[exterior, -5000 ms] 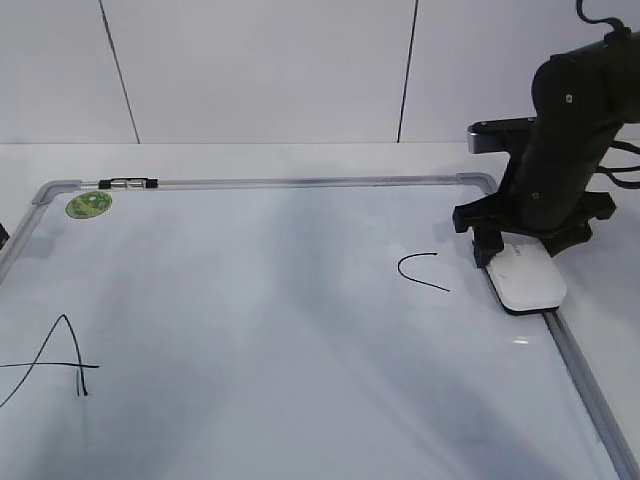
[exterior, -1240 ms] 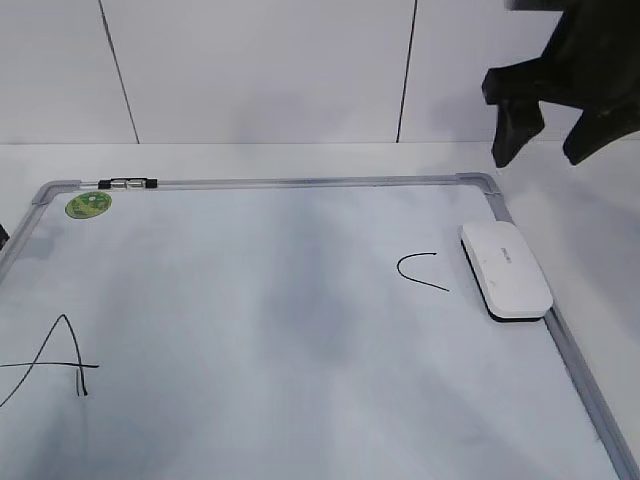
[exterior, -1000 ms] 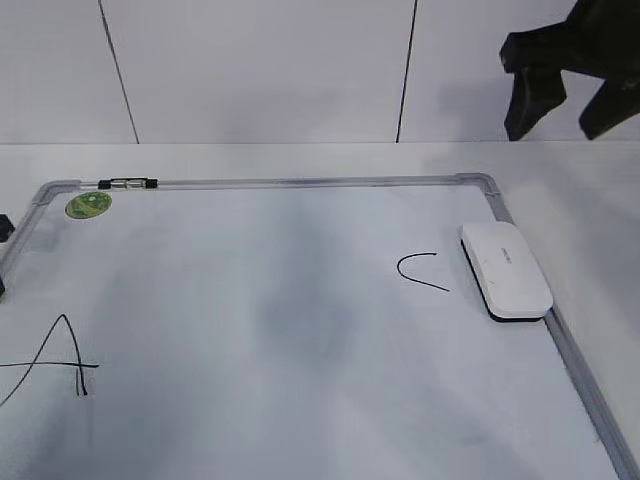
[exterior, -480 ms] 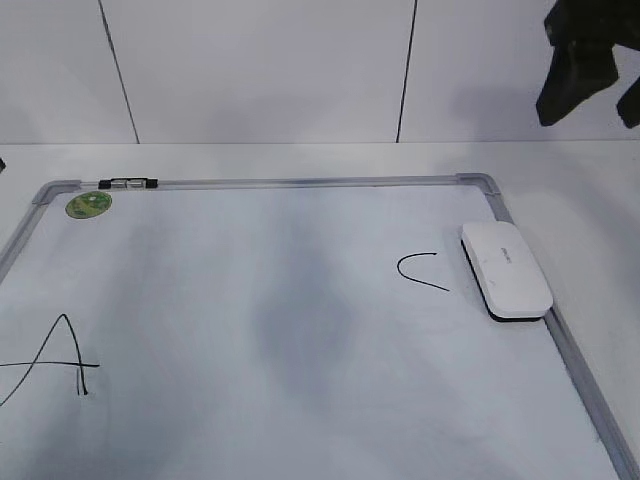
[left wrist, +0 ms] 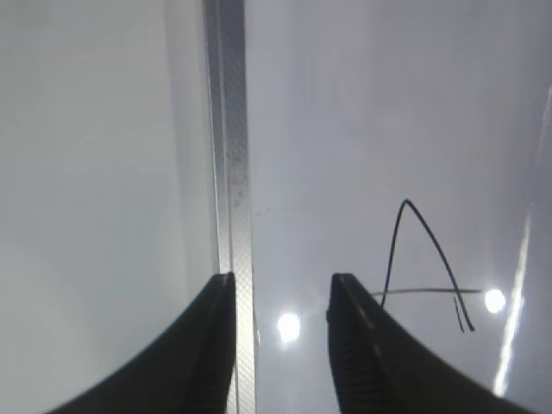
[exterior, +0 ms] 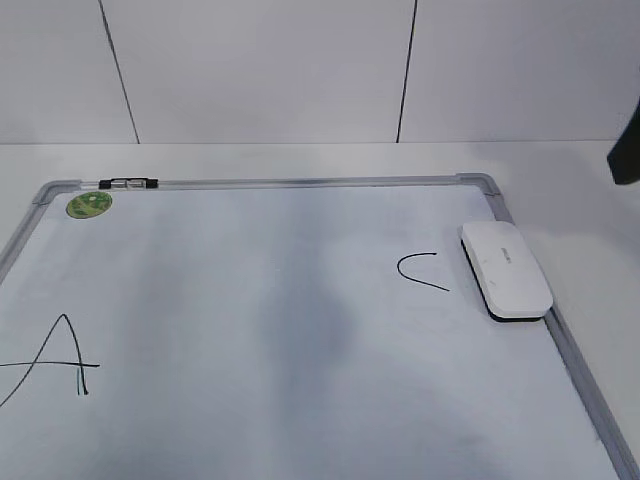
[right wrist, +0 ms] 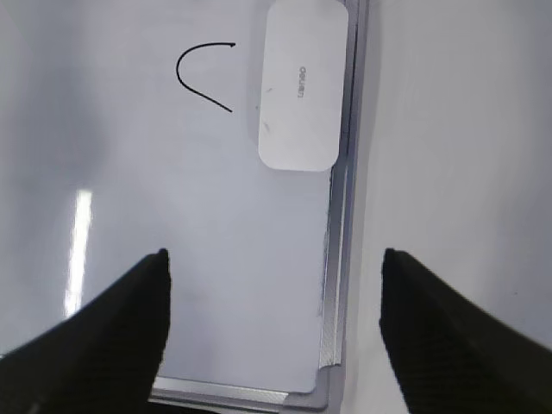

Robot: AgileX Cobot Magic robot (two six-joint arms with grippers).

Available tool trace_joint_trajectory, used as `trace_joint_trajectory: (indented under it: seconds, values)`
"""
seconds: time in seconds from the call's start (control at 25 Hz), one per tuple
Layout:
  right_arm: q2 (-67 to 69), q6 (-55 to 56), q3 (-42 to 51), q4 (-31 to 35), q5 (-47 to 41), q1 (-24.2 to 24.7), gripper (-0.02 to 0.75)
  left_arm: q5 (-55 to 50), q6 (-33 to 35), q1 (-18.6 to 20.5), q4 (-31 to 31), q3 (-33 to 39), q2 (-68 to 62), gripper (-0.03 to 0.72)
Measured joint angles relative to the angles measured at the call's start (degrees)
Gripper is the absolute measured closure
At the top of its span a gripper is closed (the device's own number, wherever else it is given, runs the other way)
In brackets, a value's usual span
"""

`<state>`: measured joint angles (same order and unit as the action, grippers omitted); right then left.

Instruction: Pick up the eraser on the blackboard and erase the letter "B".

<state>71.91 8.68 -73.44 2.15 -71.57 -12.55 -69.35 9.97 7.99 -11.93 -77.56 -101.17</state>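
The eraser is left flat on the blackboard, against its right frame beside the "C" — unheld, the right gripper spread wide above, the left gripper narrowly parted — presumably since no "B" is seen.

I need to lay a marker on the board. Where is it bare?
The wide middle of the blackboard, between the "A" and the curved "C", is bare. It is tightest at the right frame, where the eraser lies beside the "C".
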Motion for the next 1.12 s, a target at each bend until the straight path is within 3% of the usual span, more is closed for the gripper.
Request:
trace_joint_trajectory:
  seconds: [0.28, 0.84, 1.12]
  values:
    - [-7.81, 0.00, 7.56, -4.05, -0.04, 0.00, 0.171, -0.19, -0.09, -0.11, 0.11, 7.92, 11.24, 0.450]
    - [-27.74, -0.08, 23.17, -7.11, -0.18, 0.00, 0.171, -0.64, 0.39, -0.11, 0.32, 17.47, 32.44, 0.454]
    - [-37.43, -0.08, 29.55, -9.63, -0.31, 0.00, 0.171, 0.11, 0.41, -0.11, 2.16, 25.51, 45.78, 0.454]
